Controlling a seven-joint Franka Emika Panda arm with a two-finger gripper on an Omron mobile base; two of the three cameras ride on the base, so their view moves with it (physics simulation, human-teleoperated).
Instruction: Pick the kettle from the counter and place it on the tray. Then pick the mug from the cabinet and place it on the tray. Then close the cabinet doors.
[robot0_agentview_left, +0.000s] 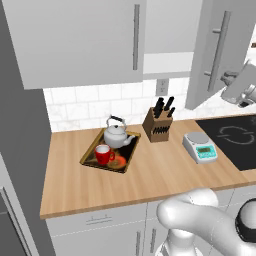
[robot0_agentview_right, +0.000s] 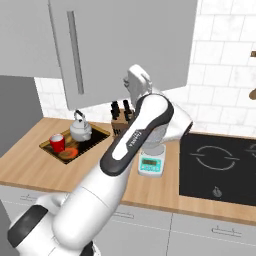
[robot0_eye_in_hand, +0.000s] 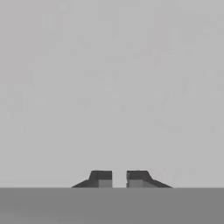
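The kettle (robot0_agentview_left: 116, 134) and the red mug (robot0_agentview_left: 103, 154) are seen on the tray (robot0_agentview_left: 91, 151) at the left of the surface (robot0_agentview_left: 150, 175), so the right cabinet door (robot0_agentview_left: 212, 52), ajar, is judged the step in hand. It should be pushed flat with steady pressure away from the hinge. The tool (robot0_eye_in_hand: 119, 179) is seen with a narrow gap between its tips, gripping nothing, facing plain grey; its contact with the door is hidden.

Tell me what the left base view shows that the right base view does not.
Left base view: a white wall socket above the brown wooden knife block. Right base view: a round knob on the black glass cooktop. Both: the squat silver metal kettle and small red mug on the dark rectangular tray, plus the white kitchen scale.
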